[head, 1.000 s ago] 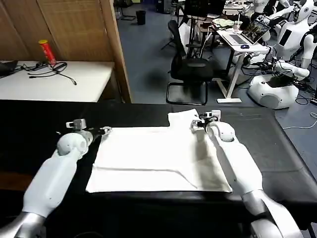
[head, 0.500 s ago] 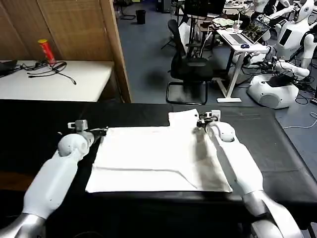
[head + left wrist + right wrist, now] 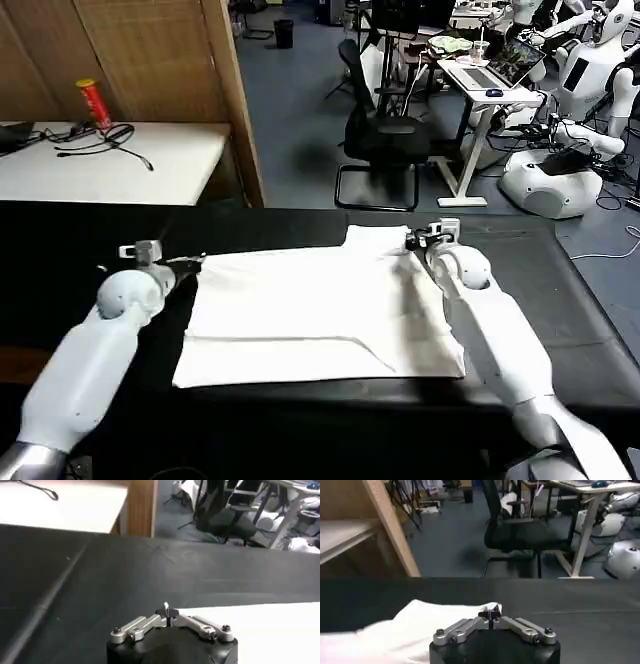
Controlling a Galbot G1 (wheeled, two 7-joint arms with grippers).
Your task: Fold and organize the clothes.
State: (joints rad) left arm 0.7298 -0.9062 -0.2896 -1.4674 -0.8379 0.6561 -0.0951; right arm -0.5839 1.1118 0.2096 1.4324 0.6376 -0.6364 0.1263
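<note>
The clothes, a plain white T-shirt (image 3: pixel 310 310), lie spread flat on the black table cloth (image 3: pixel 565 290), with a fold line running across the near part. My left gripper (image 3: pixel 192 262) is at the shirt's far left corner, shut on a pinch of white cloth (image 3: pixel 166 606). My right gripper (image 3: pixel 412 240) is at the far right corner, shut on the shirt's edge (image 3: pixel 492 609). In the wrist views, the shirt (image 3: pixel 260 627) (image 3: pixel 415 625) stretches away from each gripper toward the other. No print shows on the shirt.
Behind the black table stands a white table (image 3: pixel 110 165) with a red can (image 3: pixel 94 103) and cables, beside a wooden partition (image 3: pixel 235 100). A black office chair (image 3: pixel 385 140), a desk with a laptop (image 3: pixel 490 75) and parked white robots (image 3: pixel 560 170) are farther back.
Both grippers have drawn apart, the left one to the left and the right one to the right and up. The shirt's far edge is pulled straighter and wider.
</note>
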